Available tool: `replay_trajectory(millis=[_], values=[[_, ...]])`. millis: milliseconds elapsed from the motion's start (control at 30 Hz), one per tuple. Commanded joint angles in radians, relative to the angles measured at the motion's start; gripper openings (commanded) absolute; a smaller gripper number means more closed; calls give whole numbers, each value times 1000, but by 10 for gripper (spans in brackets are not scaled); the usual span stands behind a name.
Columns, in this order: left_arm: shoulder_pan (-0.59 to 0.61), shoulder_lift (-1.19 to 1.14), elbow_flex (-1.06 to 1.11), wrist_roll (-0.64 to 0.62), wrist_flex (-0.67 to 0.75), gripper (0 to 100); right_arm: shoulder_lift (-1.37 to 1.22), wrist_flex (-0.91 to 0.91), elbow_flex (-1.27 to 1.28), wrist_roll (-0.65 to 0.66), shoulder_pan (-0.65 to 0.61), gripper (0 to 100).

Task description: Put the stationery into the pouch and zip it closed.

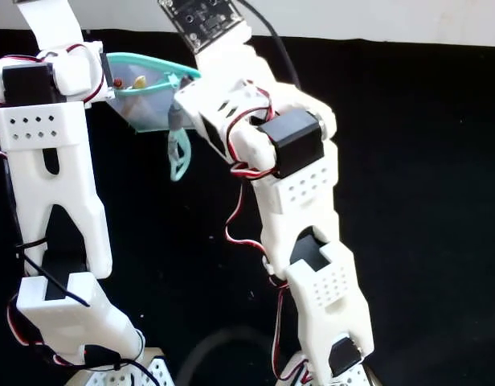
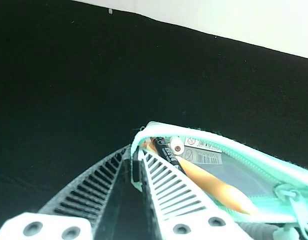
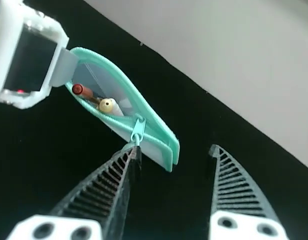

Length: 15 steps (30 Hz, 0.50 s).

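The left arm (image 1: 51, 161) is stretched forward from its base with the wrist turned inward, toward the right arm (image 1: 300, 185), which is leaned toward it. The left hand (image 2: 135, 154) is closed on one end of the pouch (image 3: 119, 80), and the pouch is held up between the two arms, over the black surface (image 2: 69, 75). The right hand (image 3: 174, 149) is spread wide and nothing is gripped by it. The tip of one ribbed finger (image 3: 111, 175) is placed just at the zip pull (image 3: 138, 129), but contact cannot be confirmed. The pouch is long and flat, made with clear plastic sides and a mint fabric band along the zip. The zip is closed from the free end up to the pull and is open from there to the held end. Pens (image 3: 106, 105) are seen inside through the gap, with their round ends toward the opening; one body is orange and smooth, another is black. The surface is covered with a matte cloth.
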State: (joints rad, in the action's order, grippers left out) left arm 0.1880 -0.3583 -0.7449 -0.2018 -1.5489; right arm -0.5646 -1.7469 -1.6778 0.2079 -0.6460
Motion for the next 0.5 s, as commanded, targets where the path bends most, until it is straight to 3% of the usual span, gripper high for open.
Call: replay_trajectory(millis=[0, 300, 467], values=[[1, -53, 10, 8, 0, 7, 54, -16, -94, -69, 13, 220], [2, -53, 10, 6, 0, 7, 54, -18, 21, -213, -50, 220], [2, -47, 7, 6, -5, 7, 54, -18, 113, -219, -42, 220]])
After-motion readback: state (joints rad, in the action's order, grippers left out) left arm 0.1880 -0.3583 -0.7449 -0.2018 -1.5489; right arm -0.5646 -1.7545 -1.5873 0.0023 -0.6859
